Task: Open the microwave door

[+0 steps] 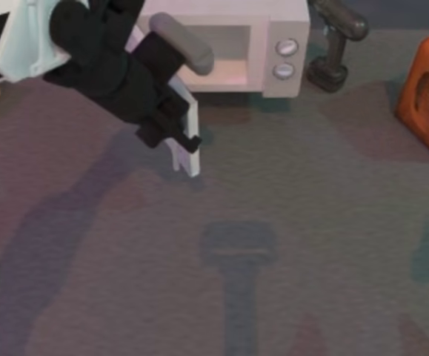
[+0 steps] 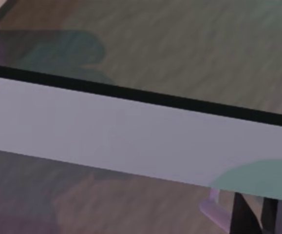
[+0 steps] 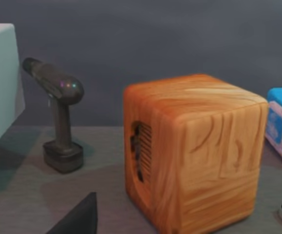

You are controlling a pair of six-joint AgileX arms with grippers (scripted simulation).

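Microwave (image 1: 273, 44) between drill (image 1: 336, 44), left hand (image 1: 171, 137)

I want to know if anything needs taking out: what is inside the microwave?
The microwave door is swung open and the left gripper is at it. The visible cavity of the microwave looks bare, but the left arm covers its left part.

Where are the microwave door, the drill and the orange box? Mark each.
microwave door (image 1: 191, 152): top view, swung-out free edge.
drill (image 3: 58, 85): right wrist view, dark body.
orange box (image 3: 204, 161): right wrist view, front face.
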